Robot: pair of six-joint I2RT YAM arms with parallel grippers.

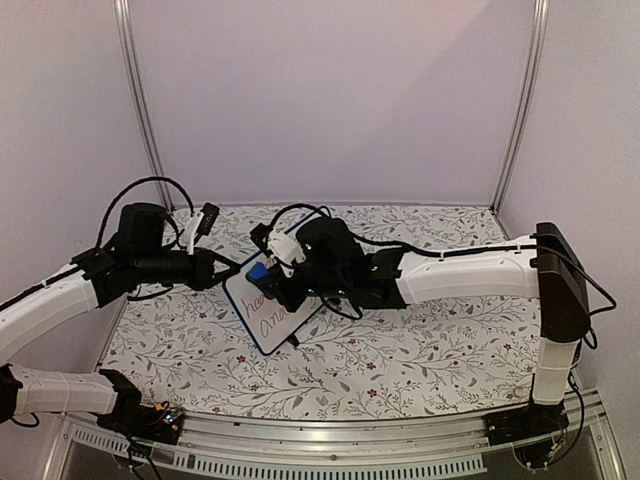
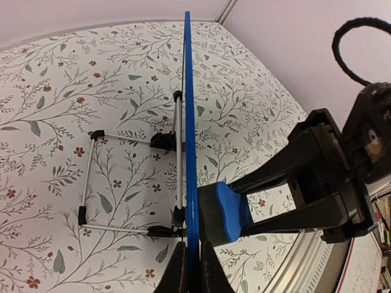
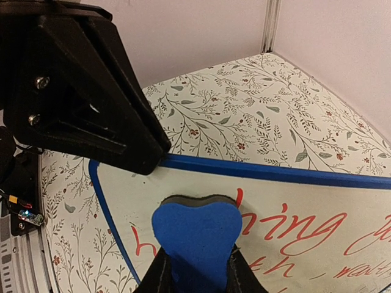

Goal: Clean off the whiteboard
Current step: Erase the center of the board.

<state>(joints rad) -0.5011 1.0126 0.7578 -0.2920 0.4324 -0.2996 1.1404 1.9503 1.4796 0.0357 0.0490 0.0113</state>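
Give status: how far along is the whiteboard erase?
Done: left tool is clamped on the whiteboard edge, and right tool grips the blue eraser. In hand: the eraser sits against the board face. Left: the red writing looks intact, with no wiped patch visible.

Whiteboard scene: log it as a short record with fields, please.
whiteboard: propped up, red writing on it
left hand: shut on the whiteboard's edge
right hand: shut on eraser
eraser: blue, against the written face
stand: wire, behind the whiteboard
progress: writing not yet wiped
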